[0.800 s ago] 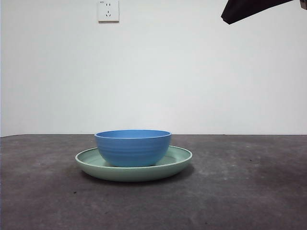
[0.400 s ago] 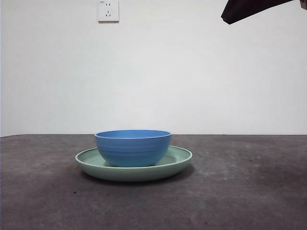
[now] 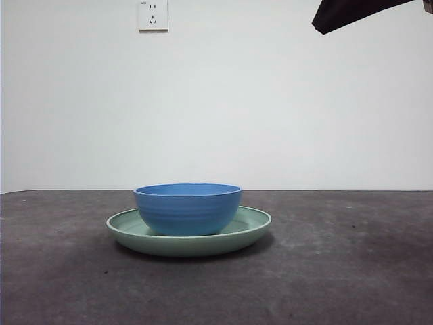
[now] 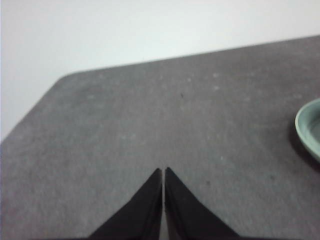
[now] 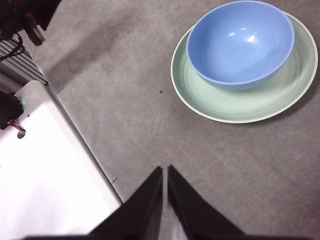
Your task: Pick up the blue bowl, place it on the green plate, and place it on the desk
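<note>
The blue bowl (image 3: 187, 208) sits upright inside the green plate (image 3: 252, 224), which rests on the desk (image 3: 338, 271). The right wrist view shows the same blue bowl (image 5: 240, 42) on the green plate (image 5: 260, 100), empty inside. My right gripper (image 5: 165, 171) hovers shut above bare desk, well away from the plate. My left gripper (image 4: 163, 171) is also shut over the desk, with only the plate's rim (image 4: 306, 130) at the picture's edge. A black arm tip (image 3: 352, 13) shows at the front view's top right corner.
A white wall with a socket (image 3: 153, 15) stands behind the desk. In the right wrist view a white panel (image 5: 45, 185) and dark equipment with cables (image 5: 20, 20) border the desk's edge.
</note>
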Available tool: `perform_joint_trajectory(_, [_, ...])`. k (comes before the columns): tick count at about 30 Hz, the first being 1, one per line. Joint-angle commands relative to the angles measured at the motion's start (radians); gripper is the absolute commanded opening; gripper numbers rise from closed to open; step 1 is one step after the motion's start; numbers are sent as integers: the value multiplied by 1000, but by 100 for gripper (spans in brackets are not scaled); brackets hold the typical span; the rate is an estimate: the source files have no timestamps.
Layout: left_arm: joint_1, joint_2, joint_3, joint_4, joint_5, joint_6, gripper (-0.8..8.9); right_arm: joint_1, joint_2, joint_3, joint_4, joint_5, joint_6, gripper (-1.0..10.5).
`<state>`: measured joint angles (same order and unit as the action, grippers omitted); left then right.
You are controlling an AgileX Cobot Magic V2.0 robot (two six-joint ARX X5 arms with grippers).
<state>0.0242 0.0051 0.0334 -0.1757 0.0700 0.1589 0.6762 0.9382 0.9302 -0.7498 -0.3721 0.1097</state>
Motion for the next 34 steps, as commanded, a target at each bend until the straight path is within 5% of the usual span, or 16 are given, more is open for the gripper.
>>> perform_joint_trajectory(1, [3,-2,-19,-12,-3,-25,10,10,6,6,10,-1,10,10])
perform_joint_trajectory(31, [3,-2,-21,-11,-3,-73,10,9,6,6,9,0,5,10])
perform_joint_trajectory(34, [3,-2,-21,-11,-3,-73,10,-16,-2,6,27,26,-60,10])
